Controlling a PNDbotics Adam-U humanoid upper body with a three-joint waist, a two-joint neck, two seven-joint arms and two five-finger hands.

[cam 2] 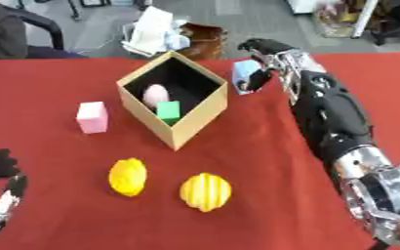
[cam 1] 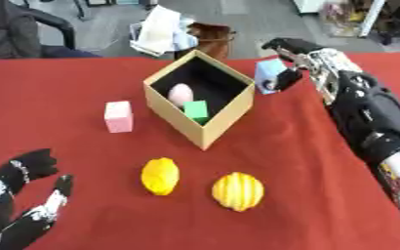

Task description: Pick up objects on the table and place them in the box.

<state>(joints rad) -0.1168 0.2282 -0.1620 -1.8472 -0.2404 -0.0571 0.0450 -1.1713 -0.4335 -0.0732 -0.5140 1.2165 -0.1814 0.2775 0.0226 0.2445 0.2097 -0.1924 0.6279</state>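
I'm reaching my right hand (cam 1: 282, 63) out to the far side of the table (cam 1: 58, 88), fingers open round a light blue block (cam 1: 268, 74) that's sitting just beside the box (cam 1: 205, 128), off its far right corner. Thumb and fingers aren't pinching it yet, and it's still resting on the cloth.

The block looks like foam or light plastic: stiff enough, flat faces, probably very light, so I'd judge a pinch across two opposite faces is the way to take it. Not fragile, though it might twist in the fingers if caught on a corner.

The box is open-topped cardboard, turned corner-on to me, already holding a pale pink egg shape (cam 1: 180, 93) and a green cube (cam 1: 196, 110). Its wall next to the block is the edge I'm minding; I reckon the block needs to clear the rim before moving leftward. Room inside looks fine toward the far corner.

Waiting on the cloth: a pink block (cam 1: 118, 116) left of the box, an orange fruit (cam 1: 160, 176) and a striped yellow fruit (cam 1: 237, 191) near me, well apart from my arm.

My left hand (cam 1: 20, 205) is idling at the lower left, fingers relaxed, holding nothing.
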